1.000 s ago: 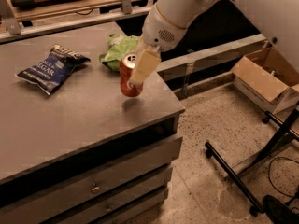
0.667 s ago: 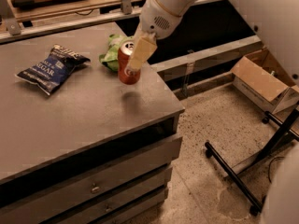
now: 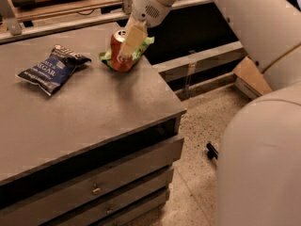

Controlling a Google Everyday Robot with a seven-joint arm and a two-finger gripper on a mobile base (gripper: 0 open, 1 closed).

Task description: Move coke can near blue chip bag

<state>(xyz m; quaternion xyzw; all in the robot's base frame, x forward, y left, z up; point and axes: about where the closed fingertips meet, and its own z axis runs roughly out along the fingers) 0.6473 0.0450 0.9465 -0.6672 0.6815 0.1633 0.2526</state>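
Observation:
The red coke can (image 3: 118, 51) with a silver top is upright near the back right of the grey table (image 3: 94, 112), in front of the light green chip bag (image 3: 141, 47). My gripper (image 3: 128, 45) comes down from the upper right and is shut on the can, one pale finger (image 3: 131, 41) across its right side. I cannot tell whether the can rests on the table or is held just above it. The dark blue chip bag (image 3: 51, 68) with white lettering lies flat to the left, about a can's height from the can.
The table's right edge (image 3: 164, 86) drops to a speckled floor. Drawers (image 3: 99, 187) run along its front. A low shelf rail (image 3: 202, 60) and a cardboard box (image 3: 249, 79) stand at the right. My arm's white housing (image 3: 263, 149) fills the lower right.
The gripper has carried the coke can away from the table's right corner, back toward the green bag and closer to the blue bag. The view has not shifted, but my arm covers more of it.

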